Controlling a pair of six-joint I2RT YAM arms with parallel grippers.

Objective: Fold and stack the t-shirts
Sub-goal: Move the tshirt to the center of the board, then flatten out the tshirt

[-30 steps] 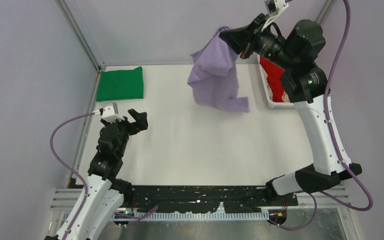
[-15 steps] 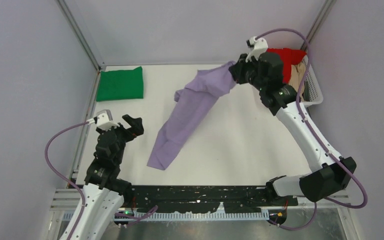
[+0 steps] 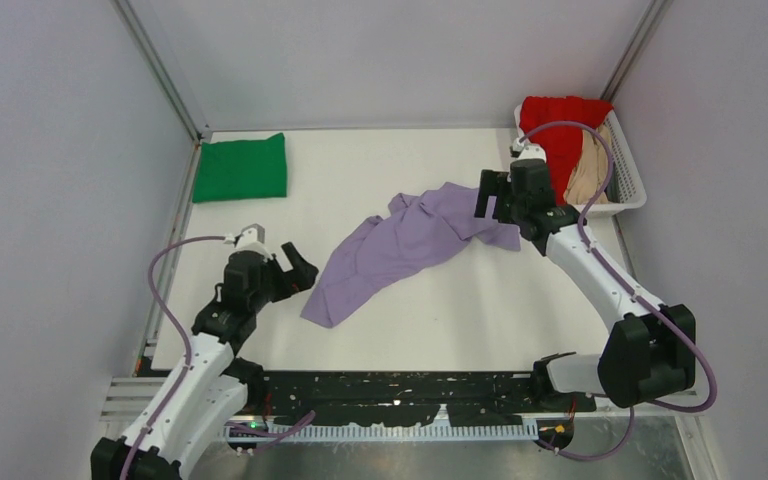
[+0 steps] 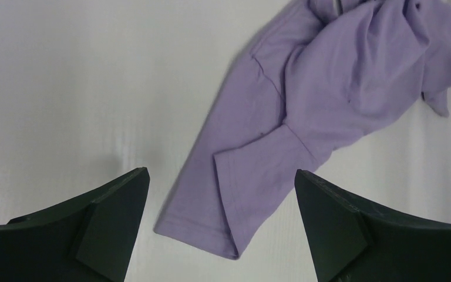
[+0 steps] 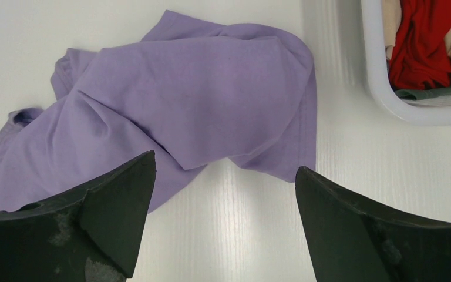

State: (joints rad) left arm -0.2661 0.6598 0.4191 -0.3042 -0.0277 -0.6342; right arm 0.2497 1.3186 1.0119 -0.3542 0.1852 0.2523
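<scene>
your right hand [image 5: 223, 176] is spread wide and pinching nothing; in its wrist view the two dark fingers frame bare surface [image 3: 410, 330], with the cloth lying just beyond them. that cloth is the lavender t-shirt [image 3: 410, 240], which lies loose and rumpled on the surface, unfolded. from above, your right hand sits at the shirt's far-right end, where the fabric is bunched into soft folds.

the shirt's long axis runs on a diagonal: from that bunched end by your right hand, down and across to a narrower, flatter end pointing toward your left arm. your left hand [image 4: 221, 173] is also spread, empty, and sits just beside that near-left end; in its wrist view a stitched hem edge lies between the fingers, a little ahead of them. neither hand touches the surface.

further out, the green t-shirt [image 3: 241, 168] lies folded into a neat rectangle at the far-left corner, well apart from the lavender one. just right of your right hand stands the white basket [image 3: 628, 190], holding the red t-shirt [image 3: 558, 130], which drapes over its far rim, and the tan t-shirt [image 3: 588, 175] beside it.
</scene>
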